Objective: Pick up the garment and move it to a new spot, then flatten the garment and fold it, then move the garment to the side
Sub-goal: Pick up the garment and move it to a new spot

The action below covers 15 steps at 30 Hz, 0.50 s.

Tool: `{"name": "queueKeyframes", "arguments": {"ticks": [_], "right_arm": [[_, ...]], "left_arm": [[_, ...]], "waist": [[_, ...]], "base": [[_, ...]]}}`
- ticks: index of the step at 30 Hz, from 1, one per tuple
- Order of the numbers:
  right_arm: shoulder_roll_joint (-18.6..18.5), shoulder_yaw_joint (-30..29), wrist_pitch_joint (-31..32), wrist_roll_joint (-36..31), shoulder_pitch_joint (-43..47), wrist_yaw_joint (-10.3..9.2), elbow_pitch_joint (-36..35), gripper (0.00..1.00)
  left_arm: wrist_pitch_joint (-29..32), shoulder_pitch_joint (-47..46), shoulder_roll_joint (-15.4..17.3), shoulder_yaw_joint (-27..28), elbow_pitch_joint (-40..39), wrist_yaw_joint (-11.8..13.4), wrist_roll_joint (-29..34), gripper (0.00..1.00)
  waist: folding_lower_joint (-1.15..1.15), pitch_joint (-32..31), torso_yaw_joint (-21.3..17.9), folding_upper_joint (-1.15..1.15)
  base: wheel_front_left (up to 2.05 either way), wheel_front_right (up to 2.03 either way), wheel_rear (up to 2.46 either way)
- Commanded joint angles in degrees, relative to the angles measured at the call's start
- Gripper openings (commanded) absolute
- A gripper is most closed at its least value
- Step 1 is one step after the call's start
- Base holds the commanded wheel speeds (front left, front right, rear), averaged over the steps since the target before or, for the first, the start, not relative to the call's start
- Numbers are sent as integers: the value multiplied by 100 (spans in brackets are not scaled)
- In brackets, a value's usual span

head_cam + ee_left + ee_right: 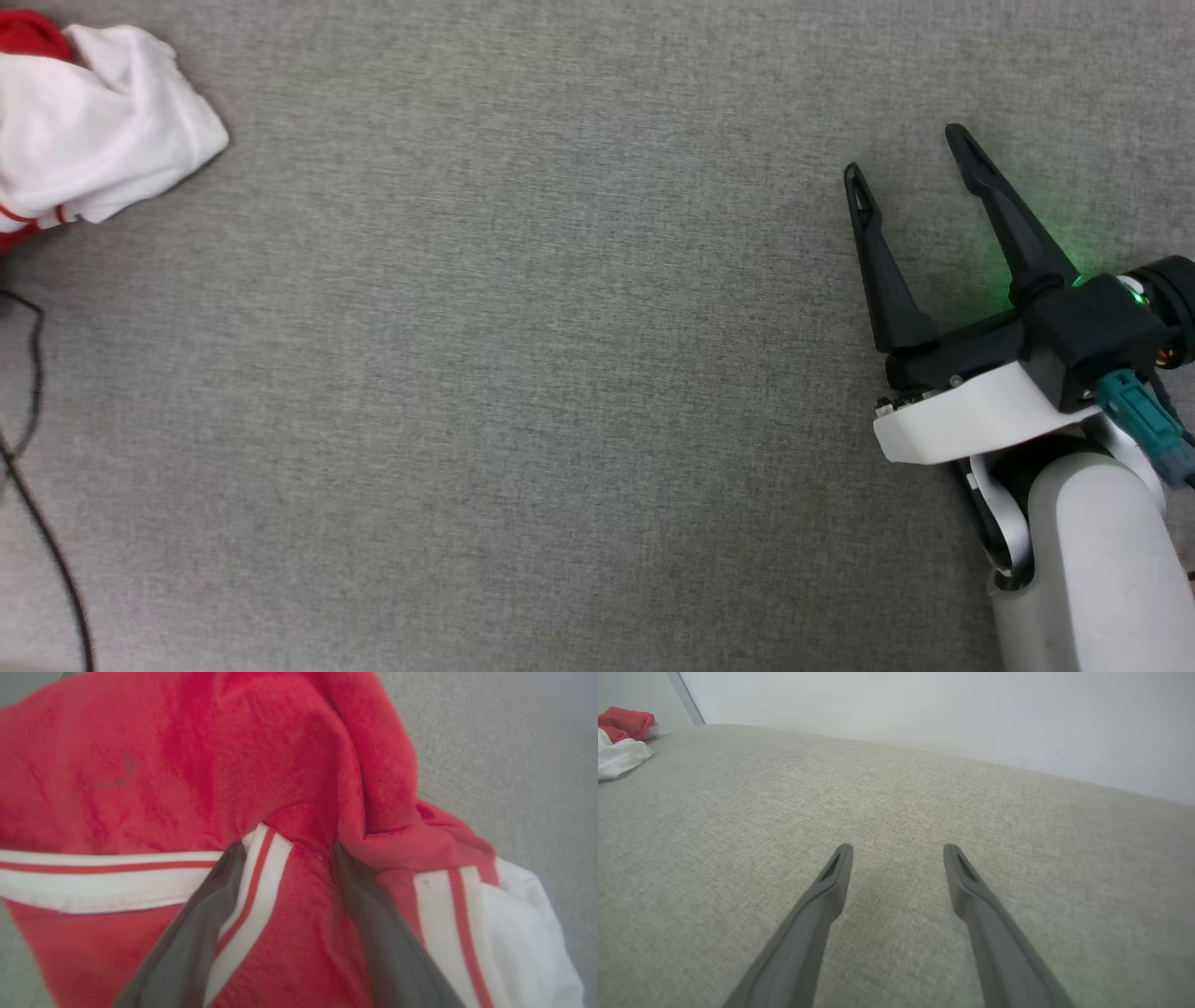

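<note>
The garment lies crumpled at the far left of the head view, a white sleeve on top and red cloth at the edge. Up close in the left wrist view, the garment is red with red-white striped trim; its lettering is hidden. My left gripper is open, its fingers pushed into the folds with red cloth and trim bunched between them and the tips buried. My right gripper stands open and empty over the bare surface at the right, far from the garment. The right wrist view shows the same right gripper.
A grey woven surface spreads across the whole work area. A thin black cable runs down its left edge below the garment. A pale wall stands behind the far edge of the surface.
</note>
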Motion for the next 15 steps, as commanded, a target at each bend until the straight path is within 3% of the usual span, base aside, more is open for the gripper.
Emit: {"name": "queueKeyframes", "arguments": {"ticks": [1,5,6,7,8,15], "right_arm": [[0,-24,-20,-45,-39,-6,-18,100],[-2,-31,-27,-63,-9,-7,-114,100],[-2,-28,-34,-74,-5,-7,-139,100],[-1,-24,-38,-66,-1,-7,-161,100],[-1,-21,-60,-71,1,-7,-179,100],[0,-90,-213,45,164,-6,-53,100]], "left_arm": [[231,23,-42,-121,189,5,-25,100],[950,128,-169,-270,724,211,-116,100],[1121,131,-216,-308,813,245,-136,71],[1157,116,-237,-331,837,258,-136,23],[1086,79,-235,-337,851,282,-99,0],[-3,-103,-88,-444,704,294,368,0]], "waist": [[-1,132,-116,0],[-1,128,-147,0],[-1,115,-150,0],[-1,99,-151,0],[-1,76,-152,0],[-1,-422,-113,0]], "base": [[0,0,0],[0,0,0],[0,0,0],[0,0,0],[0,0,0],[0,0,0]]}}
